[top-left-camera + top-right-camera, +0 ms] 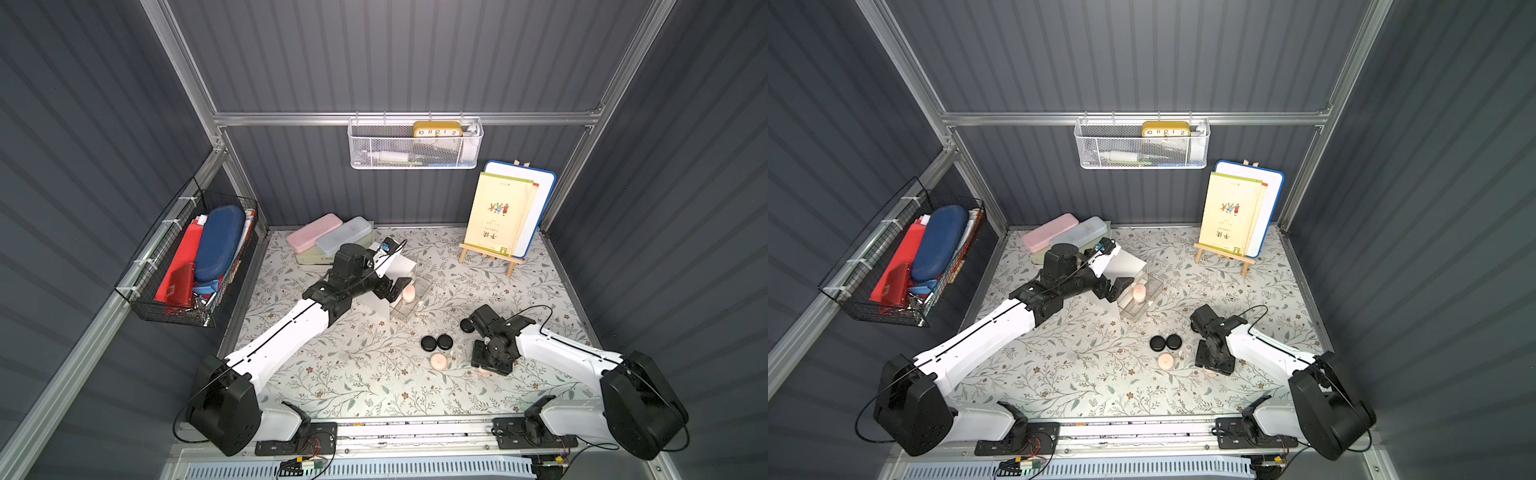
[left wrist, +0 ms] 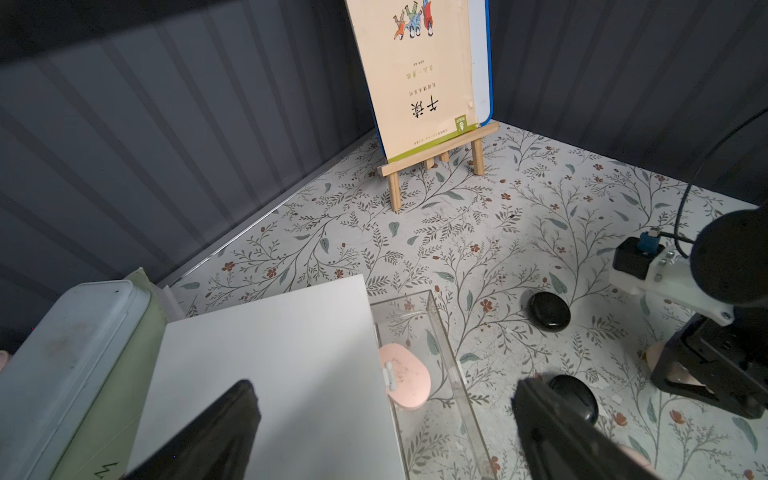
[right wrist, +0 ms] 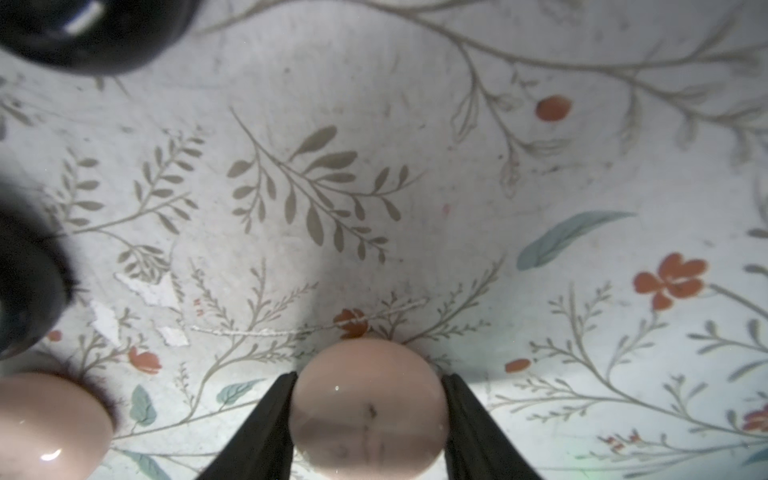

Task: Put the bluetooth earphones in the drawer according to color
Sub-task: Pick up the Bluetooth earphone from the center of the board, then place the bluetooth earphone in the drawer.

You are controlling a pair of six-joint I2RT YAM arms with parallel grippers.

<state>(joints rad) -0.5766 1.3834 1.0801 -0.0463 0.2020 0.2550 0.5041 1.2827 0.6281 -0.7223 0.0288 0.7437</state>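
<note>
Floral tabletop (image 1: 332, 374), drawer cabinet (image 1: 401, 267), black cases (image 1: 444, 341), pink case (image 1: 439, 362), easel (image 1: 486, 254), green box (image 1: 309, 258)

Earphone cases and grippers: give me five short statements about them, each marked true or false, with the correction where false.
1. A pink earphone case lies in the pulled-out clear drawer. True.
2. The right gripper has its fingers on either side of a black case. False: they flank a second pink case that rests on the table.
3. The left gripper is open and empty. True.
4. The two black earphone cases lying side by side sit on top of the white cabinet. False: they lie on the table.
5. A third pink case lies loose on the table beside those black ones. True.
</note>
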